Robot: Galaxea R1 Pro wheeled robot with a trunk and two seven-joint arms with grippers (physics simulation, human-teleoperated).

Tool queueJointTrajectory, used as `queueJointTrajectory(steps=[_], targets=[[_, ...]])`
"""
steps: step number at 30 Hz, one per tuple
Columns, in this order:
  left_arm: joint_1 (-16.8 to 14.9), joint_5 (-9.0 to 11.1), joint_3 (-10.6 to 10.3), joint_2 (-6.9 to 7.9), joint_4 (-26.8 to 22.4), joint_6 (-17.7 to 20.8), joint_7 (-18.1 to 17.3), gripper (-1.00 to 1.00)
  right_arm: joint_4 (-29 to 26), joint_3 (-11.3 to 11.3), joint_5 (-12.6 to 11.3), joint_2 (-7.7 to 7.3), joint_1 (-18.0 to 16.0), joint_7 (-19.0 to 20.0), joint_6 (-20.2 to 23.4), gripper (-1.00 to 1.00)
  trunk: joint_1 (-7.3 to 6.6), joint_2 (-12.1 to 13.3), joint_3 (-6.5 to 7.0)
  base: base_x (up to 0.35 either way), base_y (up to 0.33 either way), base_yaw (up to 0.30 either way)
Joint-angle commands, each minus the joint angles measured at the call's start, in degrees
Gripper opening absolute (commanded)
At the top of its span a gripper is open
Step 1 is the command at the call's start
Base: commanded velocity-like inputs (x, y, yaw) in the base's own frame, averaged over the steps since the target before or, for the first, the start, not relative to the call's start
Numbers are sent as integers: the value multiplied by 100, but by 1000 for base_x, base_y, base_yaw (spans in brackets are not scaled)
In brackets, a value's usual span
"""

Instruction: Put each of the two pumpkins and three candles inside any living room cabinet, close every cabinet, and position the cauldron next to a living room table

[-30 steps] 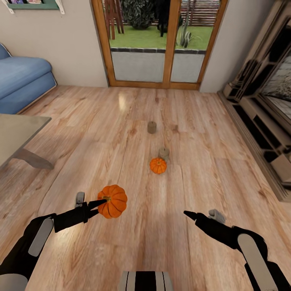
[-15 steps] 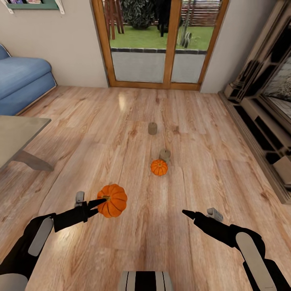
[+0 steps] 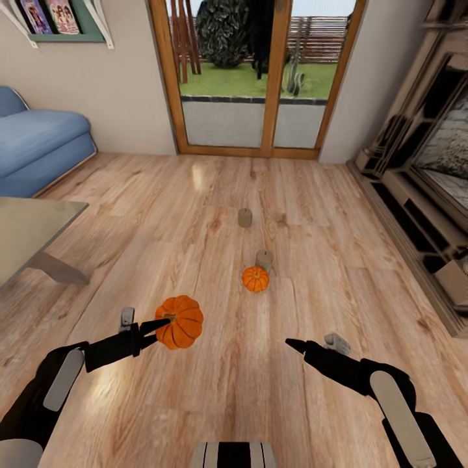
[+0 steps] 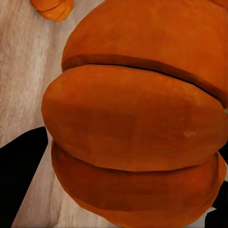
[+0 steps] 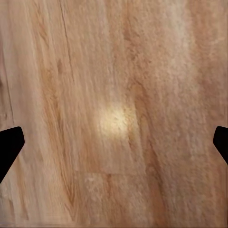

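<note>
My left gripper (image 3: 162, 323) is shut on the larger orange pumpkin (image 3: 182, 322), held just above the wooden floor; up close in the left wrist view its ribbed skin (image 4: 137, 118) sits between the dark fingers (image 4: 21, 175). Farther ahead on the floor lies the smaller pumpkin (image 3: 255, 279), also seen as a small pumpkin (image 4: 52, 7) in the left wrist view. A beige candle (image 3: 264, 259) stands right behind it and a second candle (image 3: 245, 218) farther on. My right gripper (image 3: 312, 342) hangs open over bare floor. The table (image 3: 26, 227) juts in at the left.
A blue sofa (image 3: 39, 140) stands at the far left under a wall shelf (image 3: 58, 19). Glass doors (image 3: 253, 71) close the far wall. The ornate stone fireplace (image 3: 429, 195) runs along the right side. Open floor lies between the table and the fireplace.
The head camera has tilted up, so the whole scene sits lower in the picture. The right gripper has edged slightly left. The left gripper still holds the pumpkin.
</note>
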Motion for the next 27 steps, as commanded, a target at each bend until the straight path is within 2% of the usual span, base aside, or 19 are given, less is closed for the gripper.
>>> queueJointTrajectory(steps=[1, 4, 8, 15, 23, 27], targets=[[-2, -27, 5, 2, 13, 13, -14, -100, -6, 91, -54, -1, -23, -183, 5, 100, -3, 0, 19, 0, 0, 0], [-2, -34, 5, 12, 30, 13, -13, -100, -3, 426, -53, 4, -170, -753, -44, 100, -11, 4, 85, 0, 0, 0], [-2, -43, 5, 34, 42, 13, -13, -100, 2, 666, -53, 7, -237, -1083, -152, 100, -21, 9, 174, 0, 0, 0], [-2, -37, 5, 94, 75, 13, -13, -100, 31, 723, -53, 4, -251, -1205, -265, 100, -39, 19, 329, 0, 0, 0], [-2, -31, -3, 113, 61, 13, -22, -100, 12, 724, -61, 0, -251, -1143, -261, 100, -39, 19, 329, 1, 0, 0], [-2, -22, 1, 121, 93, 13, -22, -100, 4, 720, -62, 2, -251, -1136, -268, 100, -39, 19, 329, 208, 67, 0]])
